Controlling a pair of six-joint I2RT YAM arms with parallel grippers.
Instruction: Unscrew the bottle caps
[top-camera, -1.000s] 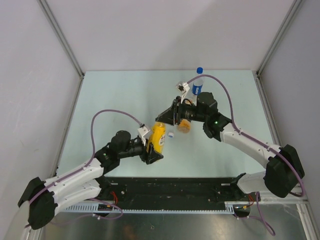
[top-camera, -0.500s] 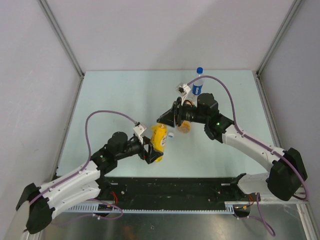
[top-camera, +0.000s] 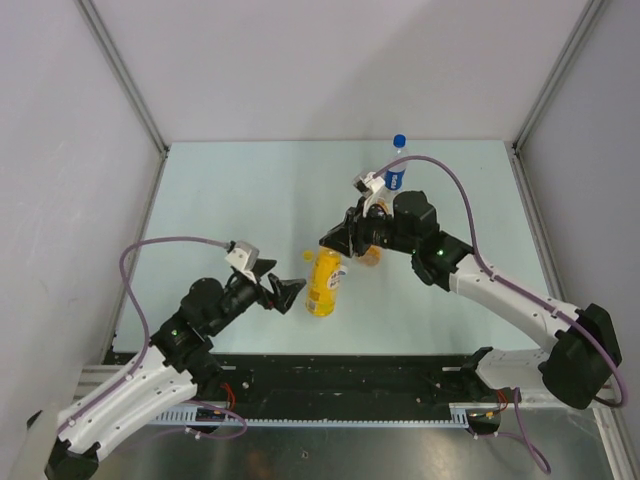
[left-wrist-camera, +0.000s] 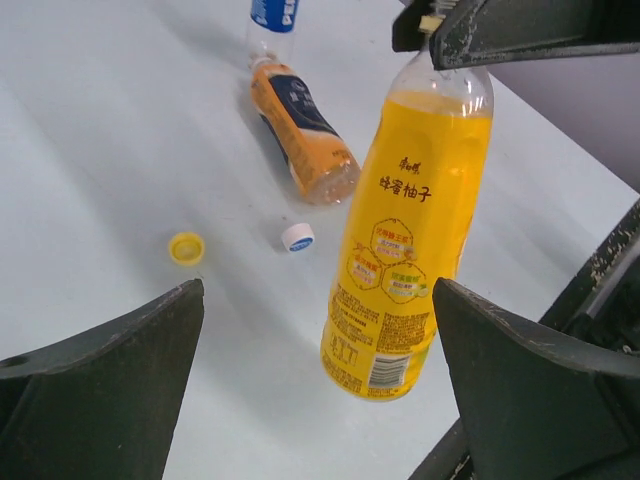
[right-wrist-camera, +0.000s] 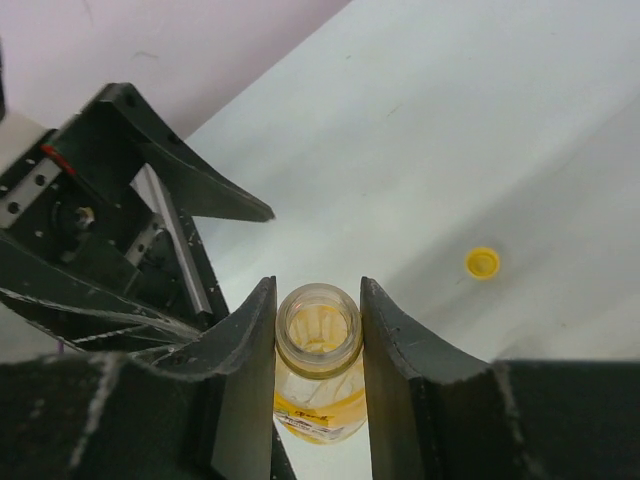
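Toward the near edge of the pale worktop (top-camera: 220, 200), the left gripper (top-camera: 287, 289) has just let go of the tall yellow plastic drink bottle (left-wrist-camera: 410, 230) it clamped a second ago. It has backed off to the left and up, jaws spread as wide as they go, holding and touching nothing. The bottle now depends on the right gripper (top-camera: 337, 242), closed on its bare, capless neck. It leans slightly; whether its base touches the worktop I cannot tell.

Just beyond lie the small round yellow screw cap (left-wrist-camera: 186, 248) and the white one (left-wrist-camera: 297, 237), apart. Behind them the orange bottle with a dark blue label (left-wrist-camera: 300, 130) lies on its side. By the far edge, the clear blue-labelled bottle (top-camera: 396, 175) stands with its blue cap (top-camera: 399, 141) on, so probably one cap remains.
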